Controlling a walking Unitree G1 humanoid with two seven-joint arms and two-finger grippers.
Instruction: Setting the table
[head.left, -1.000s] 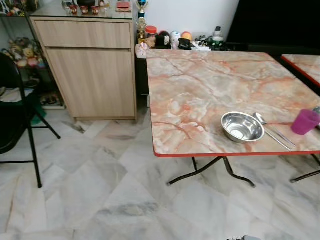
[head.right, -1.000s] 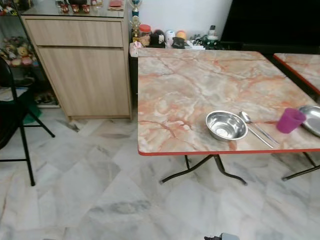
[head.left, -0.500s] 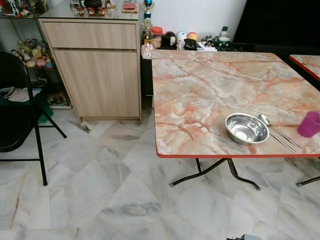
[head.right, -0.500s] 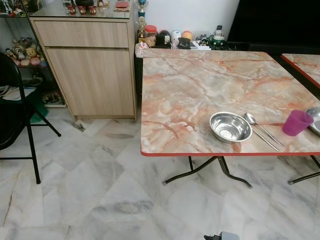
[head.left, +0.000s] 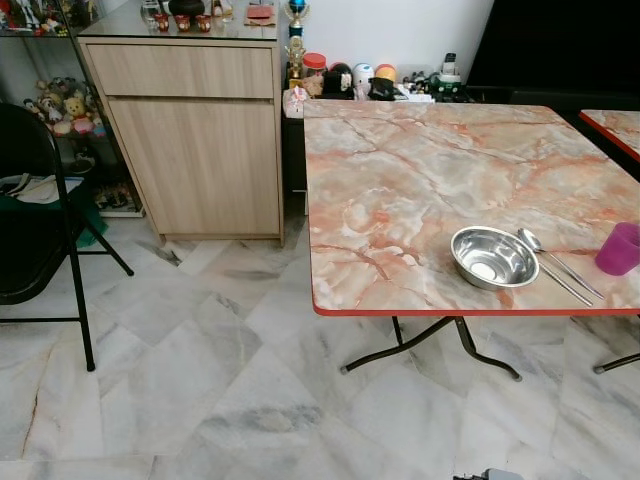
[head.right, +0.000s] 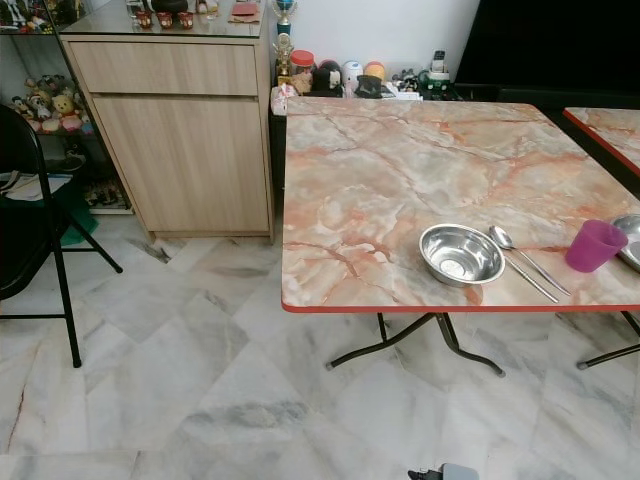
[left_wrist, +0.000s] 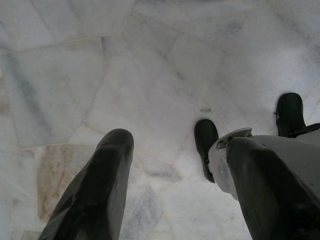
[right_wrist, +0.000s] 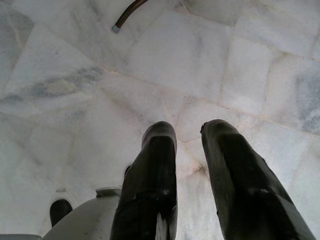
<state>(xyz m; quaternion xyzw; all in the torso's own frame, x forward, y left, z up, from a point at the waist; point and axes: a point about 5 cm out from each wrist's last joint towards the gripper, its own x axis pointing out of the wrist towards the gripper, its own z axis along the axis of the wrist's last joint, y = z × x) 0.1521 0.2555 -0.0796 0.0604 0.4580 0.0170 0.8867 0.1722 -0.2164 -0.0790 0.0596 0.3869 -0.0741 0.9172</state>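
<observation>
Since a second ago the camera has swung a little to the robot's left and then settled, so the whole scene sits further right in the picture; the things themselves have not moved. The steel bowl (head.left: 489, 257) stands near the front edge of the marble-patterned table (head.left: 420, 170), with a spoon (head.left: 548, 262) lying just beside it at 3 o'clock and a pink cup (head.right: 595, 245) further out the same way. At the edge of the right eye view, past the cup, the rim of a metal plate (head.right: 630, 238) shows. At 12 o'clock, behind the table's far edge, jars and small oddments (head.left: 360, 80) crowd together against the wall. A wooden cabinet (head.left: 195, 135) stands at 10 o'clock, close against the table's far-left corner, and a black folding chair (head.left: 40, 235) stands at 9 o'clock, well apart. A second table (head.left: 612, 125) lies at 2 o'clock. Both arms hang over the marble floor (head.left: 200, 380): the left hand (left_wrist: 172, 165) has its fingers spread wide, the right hand (right_wrist: 187, 150) holds a narrow gap, and neither grips anything.
</observation>
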